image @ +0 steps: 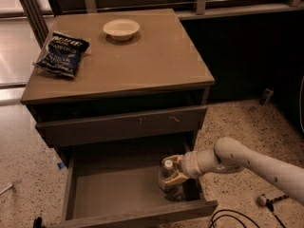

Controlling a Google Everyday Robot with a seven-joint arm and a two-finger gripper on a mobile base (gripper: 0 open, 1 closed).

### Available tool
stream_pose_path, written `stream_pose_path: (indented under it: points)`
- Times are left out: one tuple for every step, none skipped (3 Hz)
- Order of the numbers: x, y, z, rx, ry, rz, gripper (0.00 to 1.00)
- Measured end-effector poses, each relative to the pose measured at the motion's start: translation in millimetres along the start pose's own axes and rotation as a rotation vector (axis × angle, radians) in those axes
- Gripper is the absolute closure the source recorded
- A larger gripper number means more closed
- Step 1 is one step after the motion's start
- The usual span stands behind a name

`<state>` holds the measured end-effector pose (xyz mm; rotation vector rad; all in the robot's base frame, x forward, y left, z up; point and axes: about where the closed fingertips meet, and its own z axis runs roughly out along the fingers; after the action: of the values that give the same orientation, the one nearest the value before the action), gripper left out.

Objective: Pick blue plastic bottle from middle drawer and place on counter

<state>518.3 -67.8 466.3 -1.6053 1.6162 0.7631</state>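
- We are seeing a dark blue snack bag (61,54) lying at upper left.
- A pale bowl (121,29) is sitting at upper centre.
- Black cables (228,211) are trailing at lower right.
- The gripper (173,174) is closing on the blue plastic bottle (166,180) at lower centre.

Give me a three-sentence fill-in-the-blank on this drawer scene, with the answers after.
1. The middle drawer is ___, not shut.
2. The blue plastic bottle stands ___ inside it, with the gripper at it.
3. The chip bag and white bowl sit on the ___.
Missing words: open; upright; counter.
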Motion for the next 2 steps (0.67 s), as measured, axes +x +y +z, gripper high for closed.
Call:
stream_pose_path:
  points:
    - [-0.1,0.0,0.0,0.000,0.000,0.000,0.93]
    - [-9.8,0.7,-3.9,-0.002,-0.012,0.006,1.00]
